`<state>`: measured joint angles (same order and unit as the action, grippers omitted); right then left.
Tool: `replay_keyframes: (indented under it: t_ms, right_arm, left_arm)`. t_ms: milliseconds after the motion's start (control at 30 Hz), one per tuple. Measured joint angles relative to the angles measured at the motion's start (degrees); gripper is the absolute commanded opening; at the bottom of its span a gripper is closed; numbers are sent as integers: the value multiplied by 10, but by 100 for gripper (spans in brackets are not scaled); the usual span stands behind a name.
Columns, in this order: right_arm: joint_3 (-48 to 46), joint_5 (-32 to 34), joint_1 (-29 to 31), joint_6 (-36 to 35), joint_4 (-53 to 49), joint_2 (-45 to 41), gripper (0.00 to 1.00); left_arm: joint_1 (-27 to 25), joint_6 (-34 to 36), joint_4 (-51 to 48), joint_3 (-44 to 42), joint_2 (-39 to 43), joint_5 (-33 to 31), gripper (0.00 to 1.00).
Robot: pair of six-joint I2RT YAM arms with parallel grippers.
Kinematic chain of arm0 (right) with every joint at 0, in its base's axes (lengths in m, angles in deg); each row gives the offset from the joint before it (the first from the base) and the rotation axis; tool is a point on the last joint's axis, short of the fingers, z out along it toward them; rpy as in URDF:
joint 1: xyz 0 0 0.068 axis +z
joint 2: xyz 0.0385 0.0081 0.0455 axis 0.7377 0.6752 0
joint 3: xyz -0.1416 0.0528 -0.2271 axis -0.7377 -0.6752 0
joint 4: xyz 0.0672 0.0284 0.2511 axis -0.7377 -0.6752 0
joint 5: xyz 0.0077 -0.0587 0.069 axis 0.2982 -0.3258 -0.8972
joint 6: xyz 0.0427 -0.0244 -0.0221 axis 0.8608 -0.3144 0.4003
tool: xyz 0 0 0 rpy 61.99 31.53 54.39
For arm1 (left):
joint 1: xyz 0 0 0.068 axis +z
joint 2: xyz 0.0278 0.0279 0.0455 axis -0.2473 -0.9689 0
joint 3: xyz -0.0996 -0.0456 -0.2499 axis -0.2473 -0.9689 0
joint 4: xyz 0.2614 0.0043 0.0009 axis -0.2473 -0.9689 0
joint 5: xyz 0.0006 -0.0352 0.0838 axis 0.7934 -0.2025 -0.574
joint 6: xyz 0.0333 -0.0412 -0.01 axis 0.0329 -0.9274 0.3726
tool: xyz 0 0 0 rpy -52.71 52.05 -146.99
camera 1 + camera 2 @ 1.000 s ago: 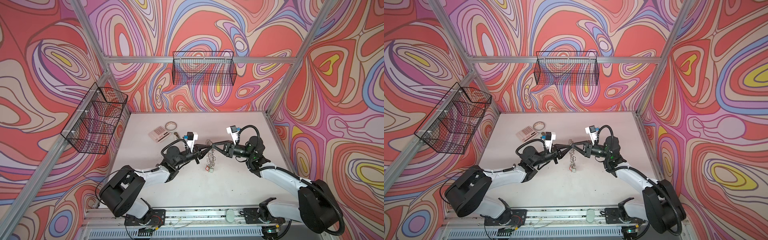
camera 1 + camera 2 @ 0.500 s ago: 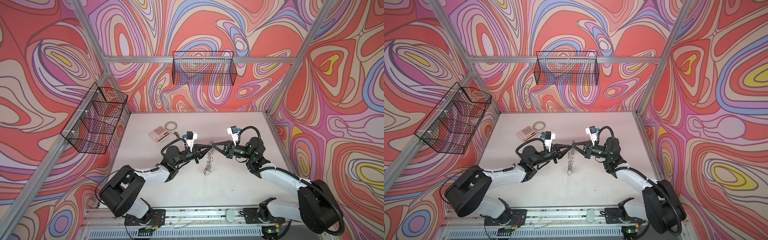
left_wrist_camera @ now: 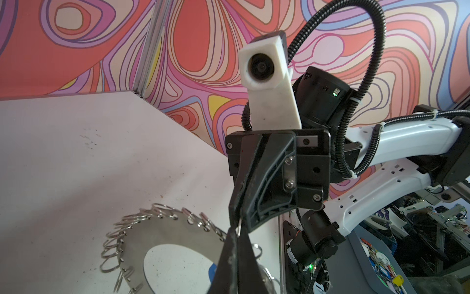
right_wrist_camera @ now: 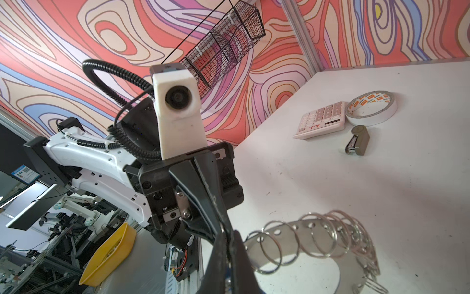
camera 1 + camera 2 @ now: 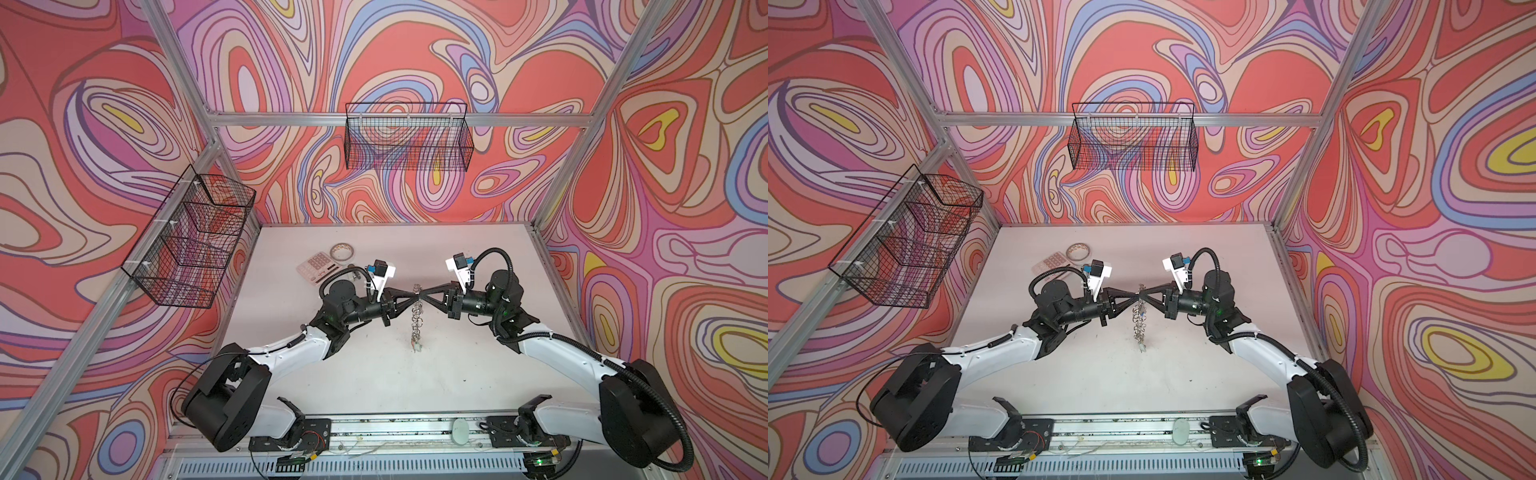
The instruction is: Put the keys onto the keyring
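While the keyring (image 5: 415, 316) is hanging above the table (image 5: 374, 374), its top is being clamped by the left gripper (image 5: 411, 295) and right gripper (image 5: 422, 296).

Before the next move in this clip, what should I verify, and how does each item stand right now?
1. left gripper shut on the keyring, at its upper rim: ok.
2. right gripper shut, tip to tip with the left one: ok.
3. What the right gripper pinches, loop or key: cannot tell.
4. keys hanging at the keyring's low end: ok.
5. Low end clear of the table: cannot tell.
6. calculator and tape roll apart from both grippers: ok.
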<state>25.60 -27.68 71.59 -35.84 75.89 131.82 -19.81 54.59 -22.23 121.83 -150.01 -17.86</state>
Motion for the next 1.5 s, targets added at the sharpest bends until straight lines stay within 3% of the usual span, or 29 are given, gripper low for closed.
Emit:
replay_keyframes:
  t_ms: [633,900,1067,1267,1500]
  right_arm:
    - [8,-1,4,-43,-63,0,0]
    - [16,-4,5,-50,-87,1,0]
    - [26,2,-8,-41,-99,1,24]
    - [22,2,-61,11,-48,1,30]
    - [12,-14,-61,47,-6,-1,34]
  left_arm:
    - [20,143,-304,116,0,69,12]
    - [25,170,-354,139,-10,89,0]
    - [23,159,-327,131,-6,84,0]
    - [4,116,-220,77,22,69,0]
    - [3,49,-32,-7,34,11,0]
